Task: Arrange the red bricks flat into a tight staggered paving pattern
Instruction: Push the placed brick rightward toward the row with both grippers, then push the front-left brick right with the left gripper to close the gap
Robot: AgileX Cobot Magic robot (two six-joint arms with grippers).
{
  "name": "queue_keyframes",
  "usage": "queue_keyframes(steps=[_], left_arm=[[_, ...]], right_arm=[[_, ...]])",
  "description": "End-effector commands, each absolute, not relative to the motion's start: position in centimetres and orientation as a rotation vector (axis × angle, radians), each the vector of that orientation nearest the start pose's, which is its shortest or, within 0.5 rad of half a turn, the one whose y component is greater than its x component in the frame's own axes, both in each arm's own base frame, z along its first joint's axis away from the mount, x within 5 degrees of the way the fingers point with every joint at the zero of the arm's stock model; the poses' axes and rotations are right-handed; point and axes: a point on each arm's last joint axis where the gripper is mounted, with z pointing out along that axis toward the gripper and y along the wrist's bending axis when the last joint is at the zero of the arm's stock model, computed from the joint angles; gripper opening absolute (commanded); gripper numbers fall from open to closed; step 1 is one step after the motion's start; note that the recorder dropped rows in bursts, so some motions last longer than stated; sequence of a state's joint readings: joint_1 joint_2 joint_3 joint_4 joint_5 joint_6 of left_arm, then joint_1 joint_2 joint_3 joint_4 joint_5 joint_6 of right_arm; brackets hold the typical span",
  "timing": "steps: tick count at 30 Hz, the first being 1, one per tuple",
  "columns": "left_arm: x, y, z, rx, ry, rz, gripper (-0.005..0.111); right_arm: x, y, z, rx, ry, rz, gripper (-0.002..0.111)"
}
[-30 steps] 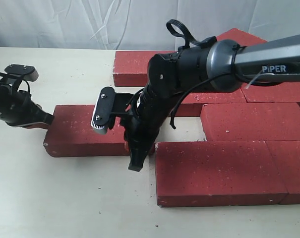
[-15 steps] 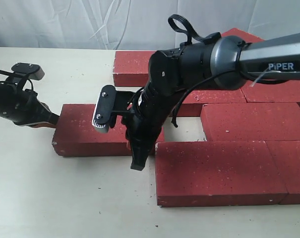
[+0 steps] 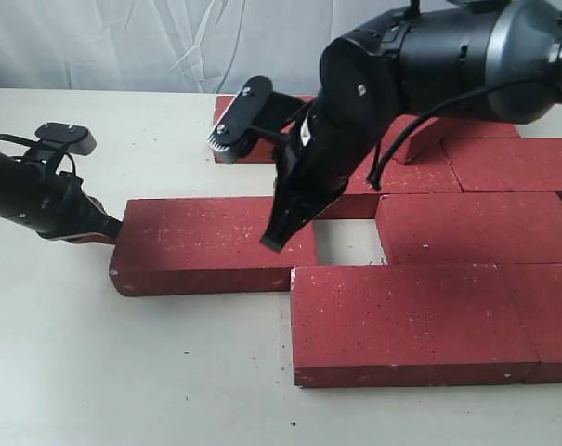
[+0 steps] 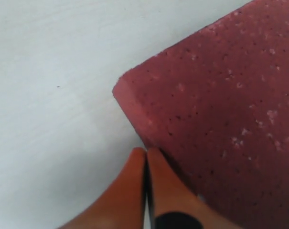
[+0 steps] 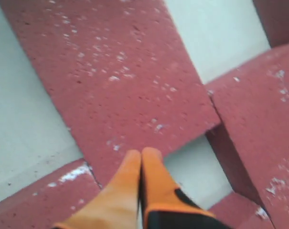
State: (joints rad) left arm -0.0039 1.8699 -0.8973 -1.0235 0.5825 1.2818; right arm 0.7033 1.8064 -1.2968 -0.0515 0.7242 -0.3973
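Red bricks [image 3: 411, 321] flat on the table [image 3: 95, 372], closed left hand [image 3: 109, 229] at one end, closed right hand [image 3: 276, 240] above.

— What can't you read from your end?
— My right arm [image 3: 448, 56] blocks the middle of the back row. A raised brick [image 3: 448, 133] behind it shows me only one edge, and I can't tell what it rests on.
— And the frame edges?
— The red bricks [image 3: 466, 228] on the far right of the exterior view run out of frame. In my left wrist view the loose brick [image 4: 220, 109] is cut off on three sides. My right wrist view is soft, with the fingertips [image 5: 134, 171] smeared.
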Motion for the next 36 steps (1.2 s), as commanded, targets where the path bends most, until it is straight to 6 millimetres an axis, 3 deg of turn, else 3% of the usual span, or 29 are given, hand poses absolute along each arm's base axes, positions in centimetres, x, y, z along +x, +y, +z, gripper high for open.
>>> queue_keyframes(steps=[1,8,17,22,31,36], left_arm=[[33.0,-4.7,12.1,0.562,2.595,-0.576,0.0],[33.6,-4.0,13.1,0.553,2.568,-0.532,0.0],[33.0,0.2,14.4,0.255,2.681,-0.439,0.0],[32.3,-0.9,14.2,0.347,2.739,-0.508,0.0],[32.5,-3.1,13.5,0.478,2.714,-0.474,0.0],[32.8,-3.2,12.3,0.446,2.737,-0.483,0.0]], right_arm=[[30.9,20.7,22.3,-1.313,2.385,-0.018,-0.001],[32.9,17.3,22.2,-1.164,2.466,-0.022,-0.001],[33.0,17.3,22.1,-1.139,2.478,0.004,-0.001],[33.0,17.3,22.1,-1.138,2.475,0.004,-0.001],[32.9,17.4,22.2,-1.12,2.479,0.029,-0.001],[32.9,17.6,22.2,-1.103,2.488,0.053,-0.001]])
